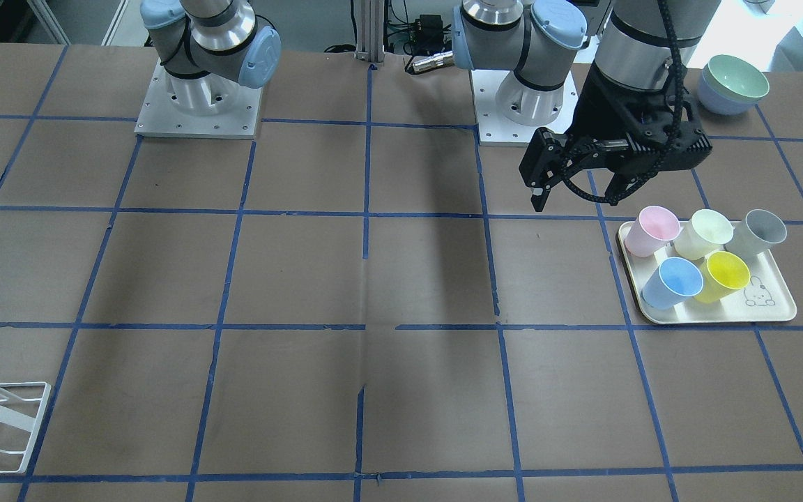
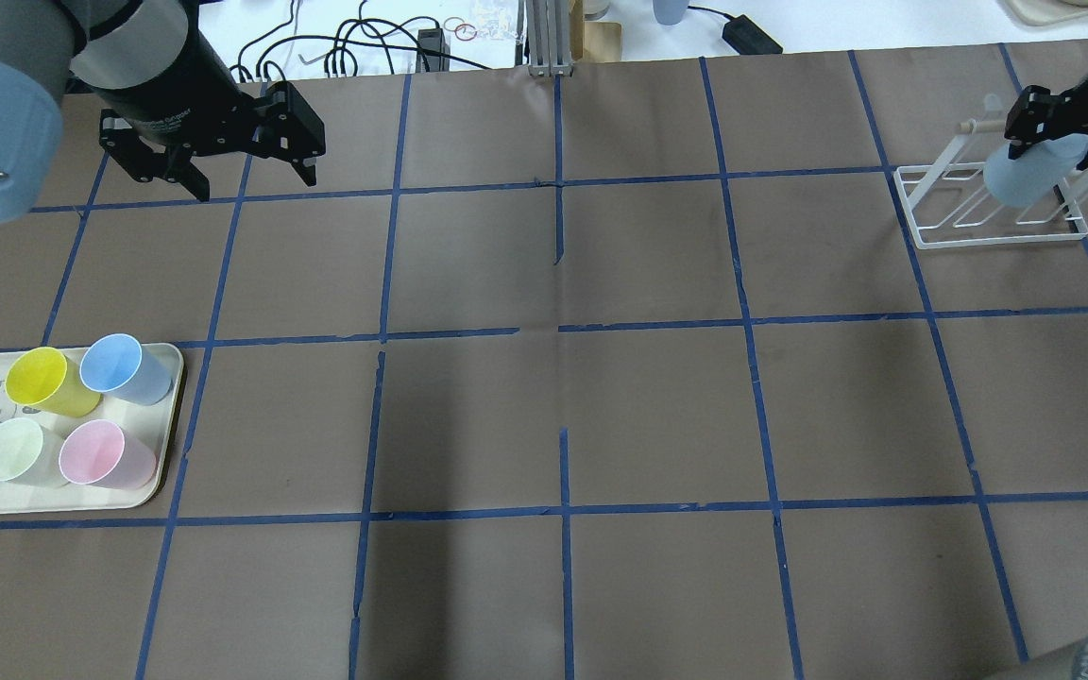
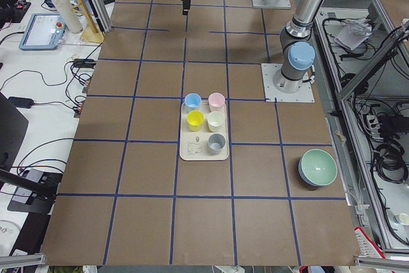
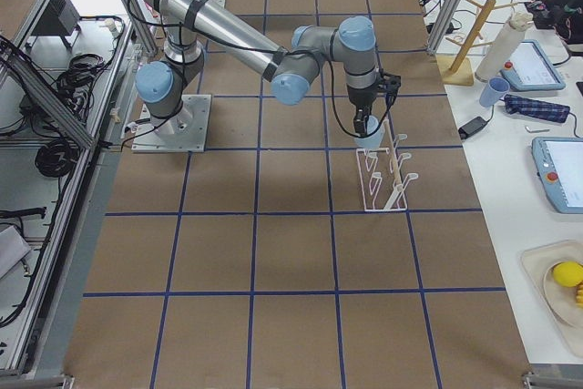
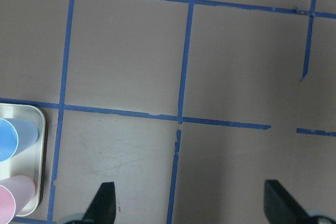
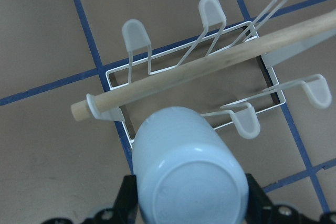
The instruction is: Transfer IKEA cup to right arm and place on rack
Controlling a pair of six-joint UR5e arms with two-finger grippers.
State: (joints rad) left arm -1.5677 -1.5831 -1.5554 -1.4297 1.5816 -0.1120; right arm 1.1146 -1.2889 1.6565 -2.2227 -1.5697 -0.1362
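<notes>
The IKEA cup (image 6: 189, 171), a pale sky-blue tumbler, is held in my right gripper (image 2: 1046, 132) with its base toward the wrist camera. The cup (image 2: 1026, 175) hangs tilted over the white wire rack (image 2: 960, 222), just in front of the rack's wooden peg rod (image 6: 210, 61). Black fingers (image 6: 125, 200) press on both sides of the cup. My left gripper (image 2: 253, 181) is open and empty, high over the far left of the table, beyond the tray. It also shows in the left wrist view (image 5: 190, 205).
A cream tray (image 2: 169, 425) at the left front holds a deeper blue cup (image 2: 119, 364), a yellow, a green, a pink and a grey cup. Stacked bowls (image 1: 732, 84) stand near the left arm's base. Blue tape lines grid the brown table.
</notes>
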